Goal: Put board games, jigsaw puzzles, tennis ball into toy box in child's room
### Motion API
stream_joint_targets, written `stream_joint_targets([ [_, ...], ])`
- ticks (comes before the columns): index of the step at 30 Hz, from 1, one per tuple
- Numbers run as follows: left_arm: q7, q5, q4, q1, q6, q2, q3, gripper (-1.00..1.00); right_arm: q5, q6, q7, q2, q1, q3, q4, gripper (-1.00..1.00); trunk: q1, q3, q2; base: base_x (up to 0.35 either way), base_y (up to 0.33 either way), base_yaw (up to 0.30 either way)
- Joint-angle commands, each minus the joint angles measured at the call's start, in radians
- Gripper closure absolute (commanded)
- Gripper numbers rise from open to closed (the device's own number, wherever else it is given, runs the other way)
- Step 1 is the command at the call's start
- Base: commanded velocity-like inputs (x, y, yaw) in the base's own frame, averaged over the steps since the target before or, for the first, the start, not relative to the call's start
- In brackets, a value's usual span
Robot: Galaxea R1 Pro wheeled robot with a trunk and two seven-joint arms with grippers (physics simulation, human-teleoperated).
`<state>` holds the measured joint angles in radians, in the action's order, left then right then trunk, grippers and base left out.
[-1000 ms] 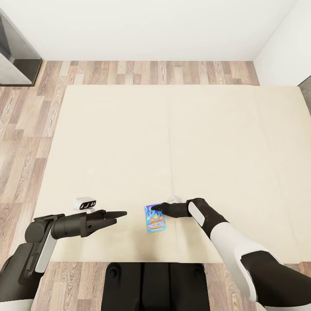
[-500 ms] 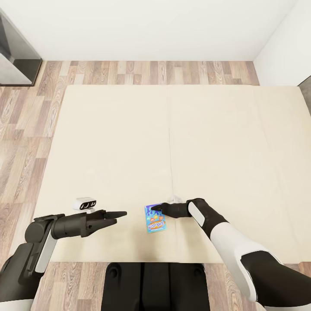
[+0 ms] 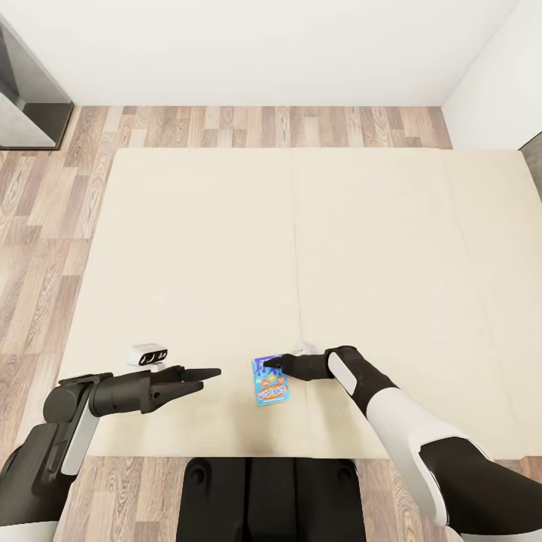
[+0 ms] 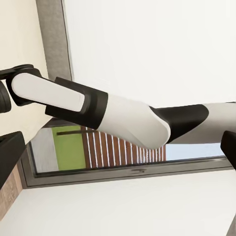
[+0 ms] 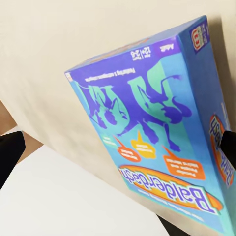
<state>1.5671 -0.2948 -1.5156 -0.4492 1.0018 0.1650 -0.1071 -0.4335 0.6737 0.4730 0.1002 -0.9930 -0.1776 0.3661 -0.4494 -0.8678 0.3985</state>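
We see the small blue board game point(image 3: 272, 381) point(image 5: 157, 142) lying flat on the bed point(image 3: 226, 248), near its front edge beside the seam. The right gripper point(image 3: 272, 364) reaches its far end; its fingertips stand apart, flanking the box in the right wrist view, unclenched. The left gripper point(image 3: 205, 374) hovers well apart, jaws wide open, holding nothing.

The small blue board game point(image 5: 157, 132) is glossy printed card, the bed point(image 3: 188, 248) matt cream cloth, the floor point(image 3: 45, 218) wood plank.
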Motion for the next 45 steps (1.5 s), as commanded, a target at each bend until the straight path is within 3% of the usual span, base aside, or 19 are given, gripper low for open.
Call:
stream_joint_targets([
  [1, 0.004, 0.001, 0.000, 0.000, 0.011, 0.000, 0.000, -1.00, -0.001, 0.002, 0.001, -0.001, -0.001, -0.004, 0.001, -1.00, -0.001, -0.001, 0.002, 0.000, 0.000, 0.000],
  [15, 0.004, -0.001, 0.000, 0.000, 0.011, 0.002, -0.001, -1.00, -0.001, 0.001, -0.005, -0.001, 0.000, -0.005, -0.001, -1.00, -0.001, -0.001, 0.002, 0.000, 0.071, 0.000],
  [45, 0.004, -0.001, 0.000, 0.000, 0.011, 0.001, -0.001, -1.00, -0.001, 0.003, -0.008, -0.001, -0.001, -0.003, -0.001, -1.00, -0.001, -0.001, 0.002, 0.000, 0.190, 0.000],
])
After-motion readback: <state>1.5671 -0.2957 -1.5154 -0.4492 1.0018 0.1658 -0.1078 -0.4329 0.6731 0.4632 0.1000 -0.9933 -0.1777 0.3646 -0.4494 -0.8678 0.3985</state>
